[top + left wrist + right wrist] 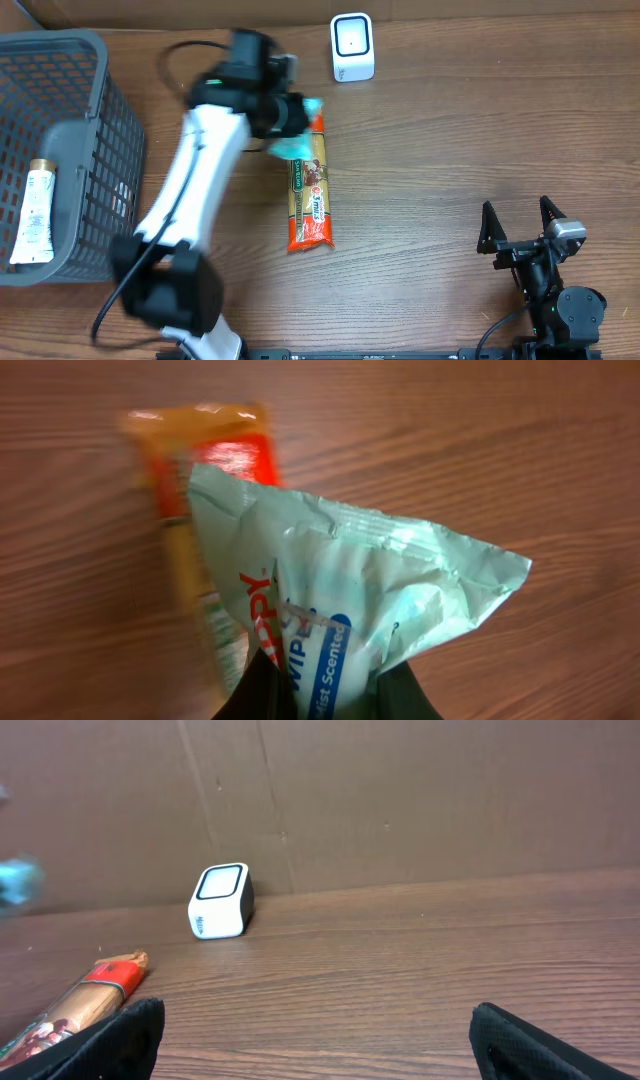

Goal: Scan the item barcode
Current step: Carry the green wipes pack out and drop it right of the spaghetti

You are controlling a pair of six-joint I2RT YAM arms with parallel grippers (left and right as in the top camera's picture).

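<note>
Work surface and surround. A brown wood-grain tabletop (450, 130) fills the overhead view, its grain running left to right. A plain brown cardboard backdrop (450, 790) stands upright along the far edge, marked by a near-vertical crease (275, 805). Lighting is even and diffuse, leaving a faint sheen on the wood.
</note>
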